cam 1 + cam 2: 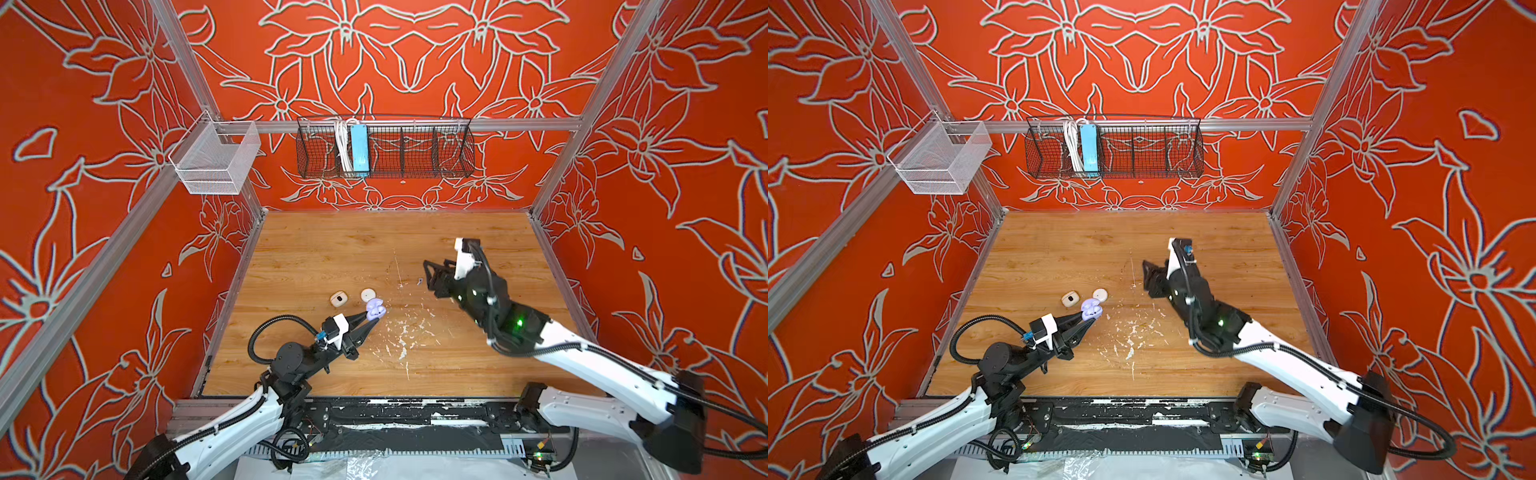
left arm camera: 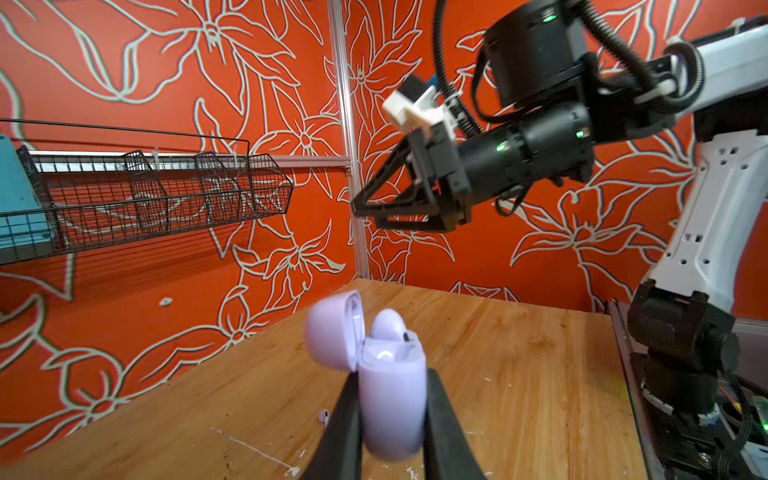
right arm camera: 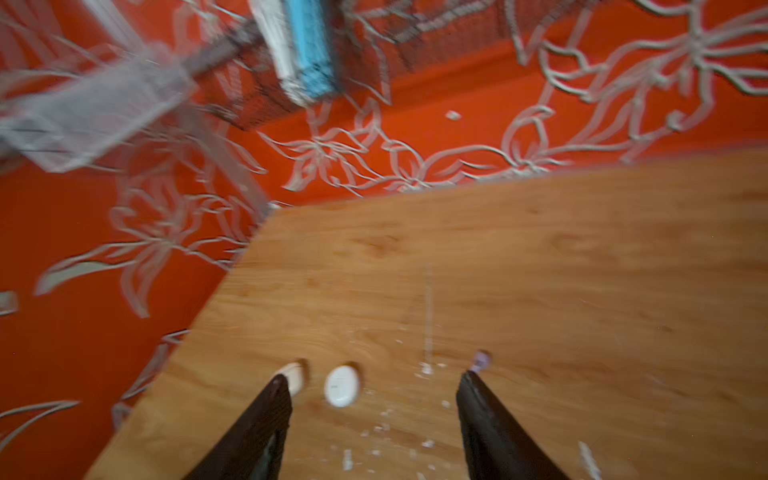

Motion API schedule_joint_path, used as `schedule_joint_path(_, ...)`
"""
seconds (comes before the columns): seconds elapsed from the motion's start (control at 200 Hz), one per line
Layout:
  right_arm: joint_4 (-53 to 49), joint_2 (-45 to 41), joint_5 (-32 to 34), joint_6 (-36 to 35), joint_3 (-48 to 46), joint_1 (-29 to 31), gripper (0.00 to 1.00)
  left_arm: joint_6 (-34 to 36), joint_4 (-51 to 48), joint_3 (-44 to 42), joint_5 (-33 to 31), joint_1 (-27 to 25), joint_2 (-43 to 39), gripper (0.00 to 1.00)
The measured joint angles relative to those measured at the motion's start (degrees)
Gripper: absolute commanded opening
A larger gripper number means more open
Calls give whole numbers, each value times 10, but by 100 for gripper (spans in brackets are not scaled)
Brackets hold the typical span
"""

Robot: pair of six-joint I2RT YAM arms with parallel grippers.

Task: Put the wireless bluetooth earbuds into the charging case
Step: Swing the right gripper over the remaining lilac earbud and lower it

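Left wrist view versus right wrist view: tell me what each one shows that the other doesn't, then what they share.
Only the left wrist: the lavender charging case, lid open, one earbud seated, clamped in the left gripper; the whole right gripper, open, empty. Only the right wrist: the white case and cream case lying on the table. Both: the table, the black wire basket, a loose lavender bud.

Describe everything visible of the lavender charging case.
The lavender charging case is a small, rounded, glossy, plastic-looking shell, its hinged lid swung open. One lavender earbud stands in it. It sits upright, clamped on both sides by the left tool, over the wooden table, close to a white case. Table contact is unclear.
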Motion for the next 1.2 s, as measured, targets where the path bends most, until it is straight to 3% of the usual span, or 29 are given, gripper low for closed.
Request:
schedule_joint_path(0.075,-50,82,-35,7,25,-40,65,5,-17,5,-5,0,-1,0)
schedule_joint_path(0.28,-169,328,-130,-7,172,-94,50,22,-43,14,-10,0,-13,0)
schedule_joint_path(0.43,-201,436,-174,-13,262,-125,48,35,-53,15,-6,0,-12,0)
schedule_joint_path(0.601,-239,492,-195,-13,312,-140,49,38,-57,16,3,0,-4,0)
schedule_joint_path(1.201,-273,547,-192,-23,358,-139,50,41,-64,19,27,0,-5,0)
